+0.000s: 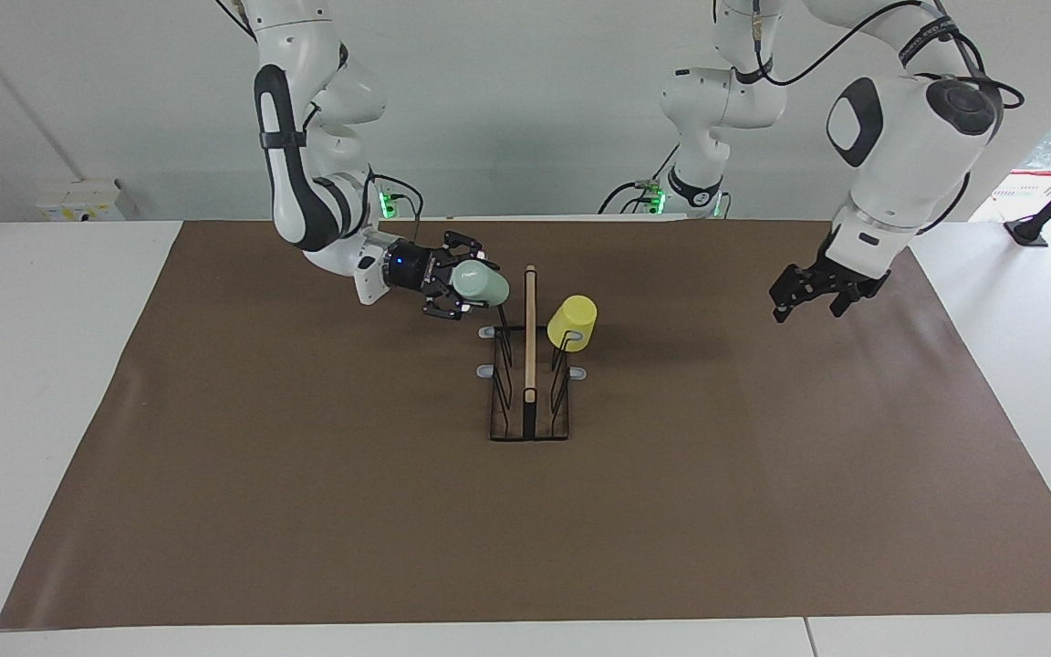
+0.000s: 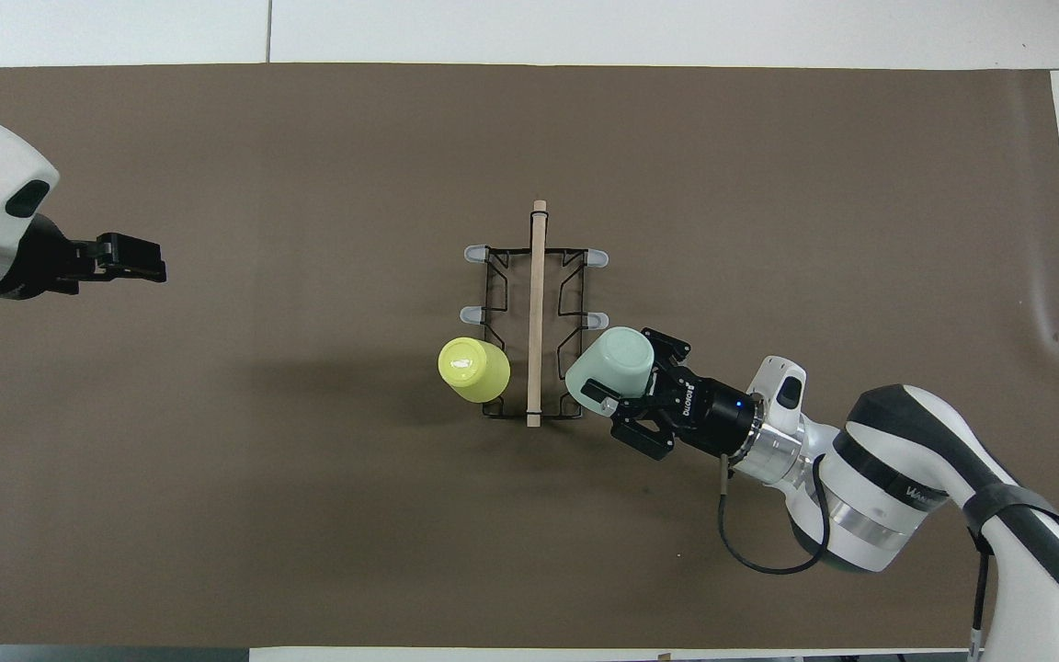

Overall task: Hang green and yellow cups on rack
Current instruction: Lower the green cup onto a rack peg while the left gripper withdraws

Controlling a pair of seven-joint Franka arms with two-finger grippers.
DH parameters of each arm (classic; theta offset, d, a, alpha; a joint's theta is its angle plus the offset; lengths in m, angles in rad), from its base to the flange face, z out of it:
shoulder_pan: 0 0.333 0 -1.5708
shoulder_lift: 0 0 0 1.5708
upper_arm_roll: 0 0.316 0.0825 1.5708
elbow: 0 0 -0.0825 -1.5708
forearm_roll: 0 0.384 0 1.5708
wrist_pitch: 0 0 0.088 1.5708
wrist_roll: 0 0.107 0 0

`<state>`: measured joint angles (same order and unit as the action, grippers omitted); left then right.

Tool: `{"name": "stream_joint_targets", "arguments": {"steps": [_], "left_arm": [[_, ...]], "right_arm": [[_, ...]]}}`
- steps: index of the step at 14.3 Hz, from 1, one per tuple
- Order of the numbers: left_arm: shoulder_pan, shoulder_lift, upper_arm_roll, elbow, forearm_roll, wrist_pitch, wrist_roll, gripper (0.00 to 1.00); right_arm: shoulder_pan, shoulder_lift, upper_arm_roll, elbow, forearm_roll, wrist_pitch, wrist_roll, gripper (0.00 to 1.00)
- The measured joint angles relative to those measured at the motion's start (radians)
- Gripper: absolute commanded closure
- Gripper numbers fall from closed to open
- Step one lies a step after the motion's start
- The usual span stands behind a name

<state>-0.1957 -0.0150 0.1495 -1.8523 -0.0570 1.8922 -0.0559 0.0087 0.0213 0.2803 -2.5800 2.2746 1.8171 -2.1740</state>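
Facing view — right claw (image 1: 450, 288) grips green cup (image 1: 480, 281) over rack (image 1: 529, 401)

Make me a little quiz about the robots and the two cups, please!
1. True or false: the yellow cup hangs on a prong of the rack.
2. Which gripper holds the green cup? A) left B) right C) neither
3. Fill in: the green cup is over the prong on the right arm's side that is ______ to the robots.

Key
1. True. It sits upside down on a prong on the left arm's side, with nothing gripping it.
2. B. The right gripper is shut on it; the left gripper is open over the mat, toward the left arm's end of the table.
3. nearest
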Motion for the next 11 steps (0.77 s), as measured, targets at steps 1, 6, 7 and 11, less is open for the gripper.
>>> {"name": "stream_joint_targets", "arguments": {"steps": [1,6,7,11], "left_arm": [[0.009,-0.001,0.0,0.025,0.0,-0.026,0.026,0.0],[0.035,0.001,0.0,0.204,0.0,-0.225,0.084,0.0],[0.048,0.001,-0.001,0.23,0.0,-0.264,0.104,0.0],[0.107,0.003,0.0,0.267,0.0,-0.344,0.194,0.0]], "right_arm": [[0.0,0.002,0.0,0.01,0.0,0.008,0.004,1.0],[-0.002,0.007,-0.001,0.036,-0.019,0.055,0.007,1.0],[-0.002,0.01,-0.001,0.035,-0.02,0.056,0.007,1.0],[0.001,0.024,0.0,0.022,-0.024,0.06,-0.002,1.0]]}}
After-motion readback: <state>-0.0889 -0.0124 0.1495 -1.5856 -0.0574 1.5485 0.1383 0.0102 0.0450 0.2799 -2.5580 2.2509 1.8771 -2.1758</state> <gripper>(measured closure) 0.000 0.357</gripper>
